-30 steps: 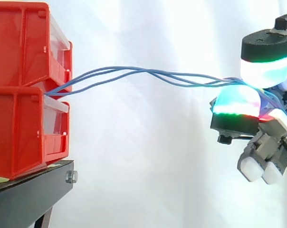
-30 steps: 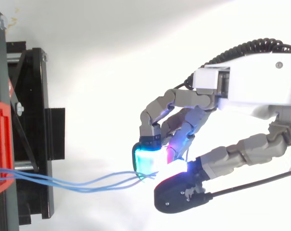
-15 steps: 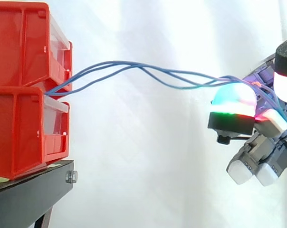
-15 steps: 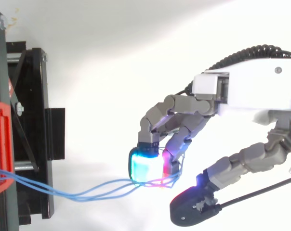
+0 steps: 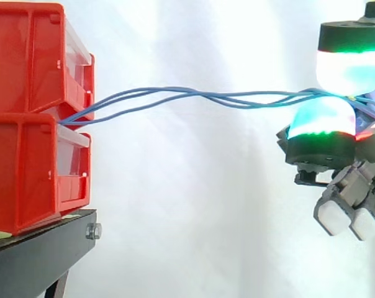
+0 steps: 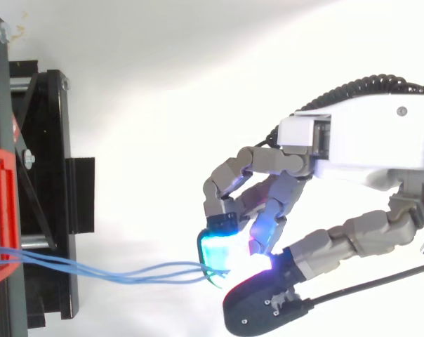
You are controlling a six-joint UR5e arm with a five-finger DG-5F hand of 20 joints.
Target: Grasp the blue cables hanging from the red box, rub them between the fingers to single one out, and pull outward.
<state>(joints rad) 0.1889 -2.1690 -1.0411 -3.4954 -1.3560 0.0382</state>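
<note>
Currently the blue cables (image 5: pixel 194 96) come out of the gap between the two stacked red bins, upper (image 5: pixel 32 56) on lower (image 5: pixel 32 167), at their front face. They span the open air to the hand (image 6: pixel 352 140), well clear of the stand. The run is near level with a slight hump close to the bins. The strands cross over each other around mid-span, so it looks like three strands, though I can't be sure of the count.

Far end: the hand is pinching the bundle between two glowing pads. In the side view the upper pad (image 5: pixel 350 65) is white/cyan with a green band. It presses down on the lower pad (image 5: pixel 321 118), which is cyan with a green-red edge, and the cables go in right at that seam. The remaining fingers are curled underneath, white tips (image 5: pixel 333 218) pointing down-left, and they touch nothing.

In the top view the cables (image 6: pixel 128 274) cross the black stand's outer edge (image 6: pixel 64 210) and end at the cyan pad (image 6: pixel 217 253).

The bins sit at the stand's (image 5: pixel 38 254) front edge, about flush with it. White curtain (image 5: pixel 194 205) behind everything.
</note>
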